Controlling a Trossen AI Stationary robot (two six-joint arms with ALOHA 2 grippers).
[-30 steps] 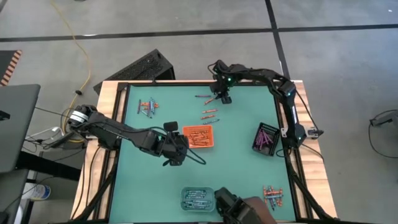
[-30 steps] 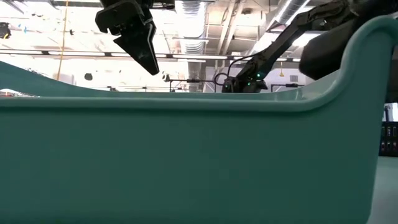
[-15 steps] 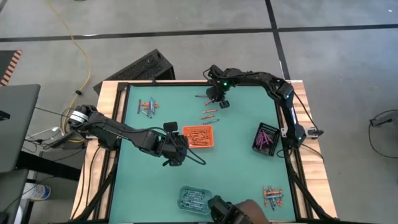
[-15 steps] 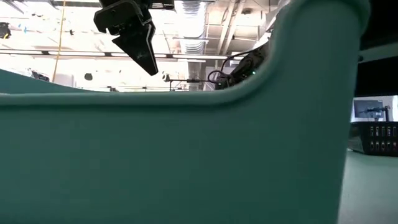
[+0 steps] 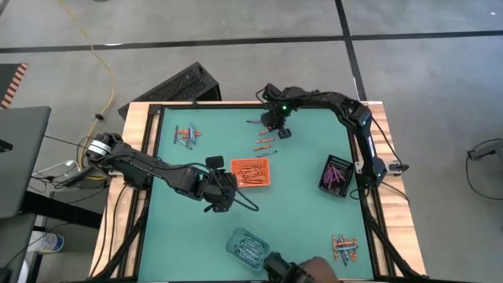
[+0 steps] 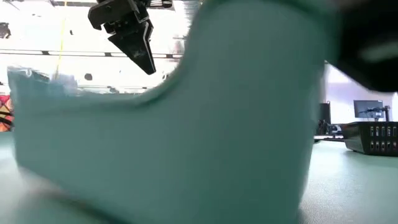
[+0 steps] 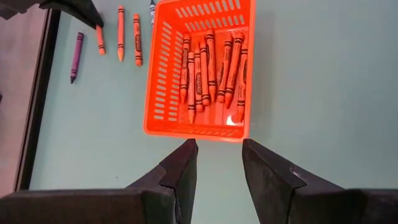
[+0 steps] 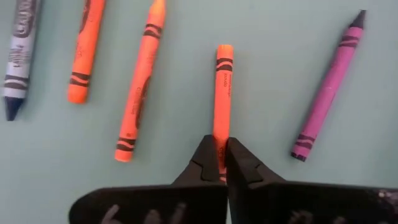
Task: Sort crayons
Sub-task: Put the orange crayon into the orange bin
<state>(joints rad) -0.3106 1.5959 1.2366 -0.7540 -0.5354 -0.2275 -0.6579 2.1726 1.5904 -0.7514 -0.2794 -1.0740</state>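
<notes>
- High view: you see the green table mat (image 5: 299, 204) with the right gripper (image 5: 277, 126) at its far edge over loose crayons, the left gripper (image 5: 222, 194) just beside the orange slotted plastic tray (image 5: 250, 172). A black tray (image 5: 335, 174) sits at the right edge, a teal tray (image 5: 247, 249) at the near edge; open mat lies between them.
- Low view: a blurred teal shape fills your picture; one gripper (image 6: 134, 40) hangs above it.
- Left wrist view: the fingers stand apart, holding nothing. The tray holds about eight orange paper-wrapped wax crayons (image 7: 211, 65); their labels are too small to read.
- Right wrist view: the fingers are pinched on one orange crayon (image 8: 222, 87). Two more orange crayons (image 8: 140, 90), one magenta crayon (image 8: 329, 96) and one blue crayon (image 8: 20, 53) lie beside it, apart.
</notes>
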